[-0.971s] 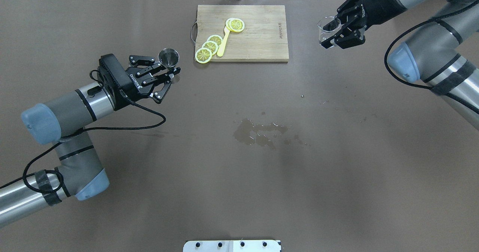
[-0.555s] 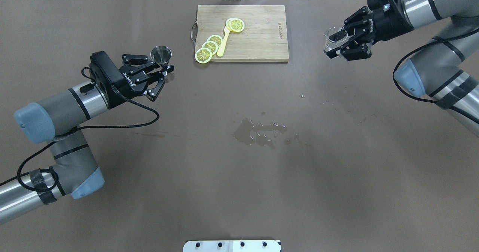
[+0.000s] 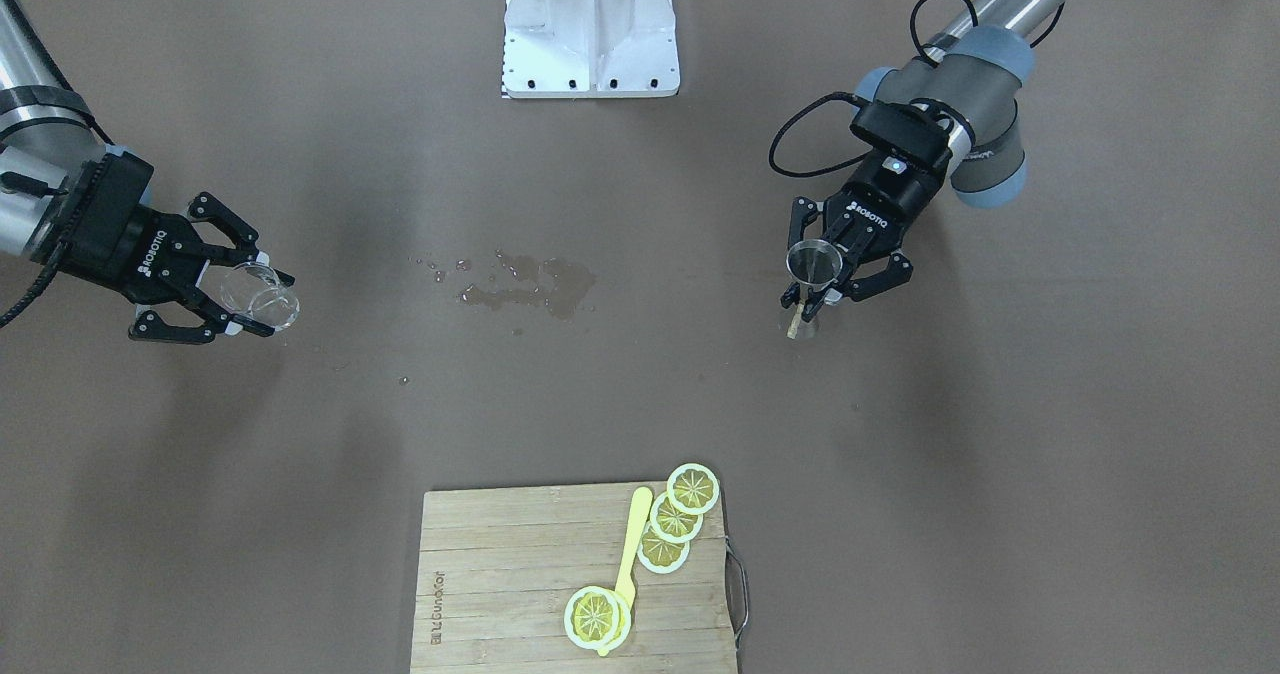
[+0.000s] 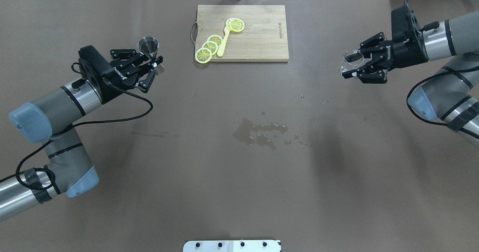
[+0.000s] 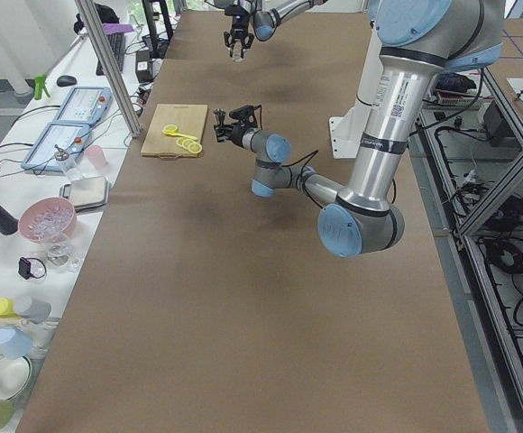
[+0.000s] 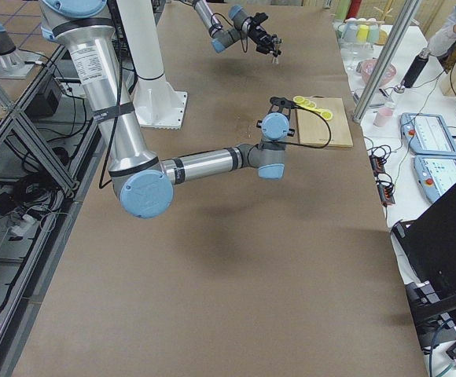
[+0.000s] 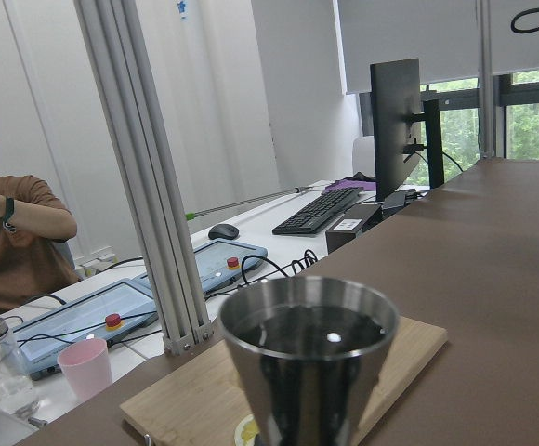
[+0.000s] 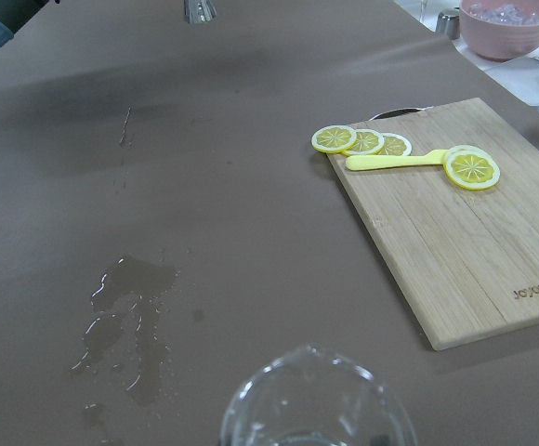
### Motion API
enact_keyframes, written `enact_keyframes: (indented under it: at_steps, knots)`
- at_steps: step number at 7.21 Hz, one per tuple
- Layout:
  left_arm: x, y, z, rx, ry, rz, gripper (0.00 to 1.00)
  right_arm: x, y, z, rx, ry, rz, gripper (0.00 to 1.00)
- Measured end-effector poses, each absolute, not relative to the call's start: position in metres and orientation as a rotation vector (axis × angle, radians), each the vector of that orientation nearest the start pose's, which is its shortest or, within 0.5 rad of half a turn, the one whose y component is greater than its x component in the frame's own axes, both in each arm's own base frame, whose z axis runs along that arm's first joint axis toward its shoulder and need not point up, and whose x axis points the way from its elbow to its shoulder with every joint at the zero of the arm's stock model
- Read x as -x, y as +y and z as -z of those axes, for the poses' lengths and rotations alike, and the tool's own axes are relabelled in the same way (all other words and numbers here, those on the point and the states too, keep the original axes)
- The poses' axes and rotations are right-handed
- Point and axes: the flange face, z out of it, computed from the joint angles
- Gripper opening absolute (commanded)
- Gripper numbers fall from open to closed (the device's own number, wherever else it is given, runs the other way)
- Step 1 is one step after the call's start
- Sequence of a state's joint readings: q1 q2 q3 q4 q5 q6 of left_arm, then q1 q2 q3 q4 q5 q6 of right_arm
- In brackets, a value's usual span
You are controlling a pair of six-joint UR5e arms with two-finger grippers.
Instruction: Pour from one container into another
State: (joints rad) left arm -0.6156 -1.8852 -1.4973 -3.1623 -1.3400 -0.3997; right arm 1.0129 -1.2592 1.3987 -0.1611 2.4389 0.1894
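Observation:
A steel jigger stands upright in my left gripper, which is shut on its lower half, above the table's left side. The left wrist view shows dark liquid inside the jigger. A clear glass beaker sits between the fingers of my right gripper, shut on it at the table's right. From the front the beaker looks tilted, its mouth toward the table's middle. The beaker's rim fills the bottom of the right wrist view. The two containers are far apart.
A wooden cutting board at the far middle holds lemon slices and a yellow utensil. A wet puddle lies on the brown table cover between the arms. The robot's base plate is at the near edge.
My left gripper has carried the jigger left and farther back. My right gripper has carried the beaker right and nearer. Both stayed shut.

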Motion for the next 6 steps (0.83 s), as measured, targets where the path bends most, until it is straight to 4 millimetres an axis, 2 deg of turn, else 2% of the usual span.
enact_keyframes:
  at_steps: [3,6]
  knots:
    - [-0.366,-0.46,-0.382,-1.46,0.989,-0.004,0.0,0.312,-0.487,-0.471,-1.181,-1.188,0.921,0.0]
    - [-0.372,-0.452,-0.398,-1.409,0.961,0.146,0.0,0.33,-0.48,-0.503,-1.163,-1.152,0.884,0.0]
